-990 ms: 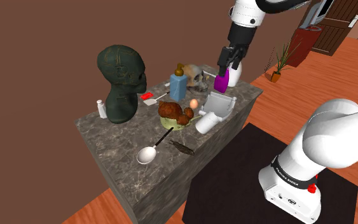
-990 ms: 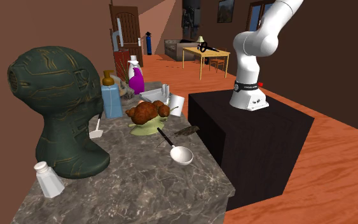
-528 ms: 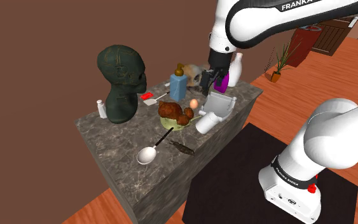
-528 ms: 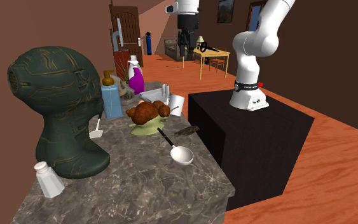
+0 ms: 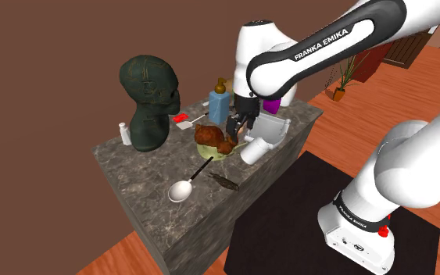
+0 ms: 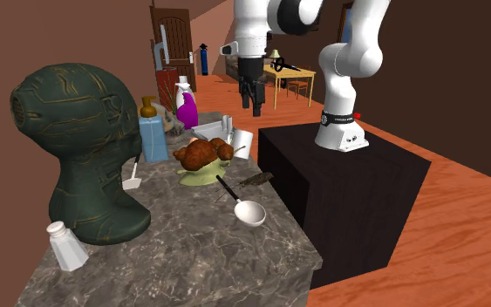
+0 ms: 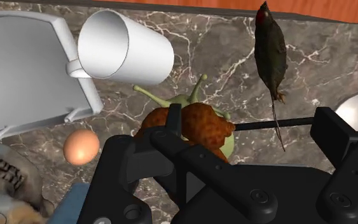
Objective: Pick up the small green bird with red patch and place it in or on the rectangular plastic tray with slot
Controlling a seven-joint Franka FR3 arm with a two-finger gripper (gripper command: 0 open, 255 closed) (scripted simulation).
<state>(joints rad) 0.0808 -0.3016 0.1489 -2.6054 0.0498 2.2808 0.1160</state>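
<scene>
The small dark bird (image 7: 269, 48) with a red patch on its head lies flat on the marble table top (image 5: 144, 183), beyond my right finger. In the shoulder view the bird (image 5: 226, 182) sits near the table's front edge, beside the spoon. The pale grey rectangular tray (image 7: 25, 70) stands past the mug; the shoulder view has this tray (image 5: 269, 131) at the table's right end. My gripper (image 7: 247, 130) hangs open above the snail figure, holding nothing. It is seen over the table (image 5: 233, 130) and in the second exterior view (image 6: 255, 108).
A brown-shelled snail figure (image 7: 196, 124) lies under the gripper, with a tipped white mug (image 7: 123, 48) and an egg (image 7: 81, 147) close by. A dark green head bust (image 5: 149, 98), blue soap bottle (image 5: 220, 105), skull (image 5: 241, 92), spoon (image 5: 183, 190) and shaker (image 5: 123, 134) crowd the table.
The arm has swung down and toward the shoulder view's left, from high over the purple bottle to just above the snail and mug. The objects on the table have not moved.
</scene>
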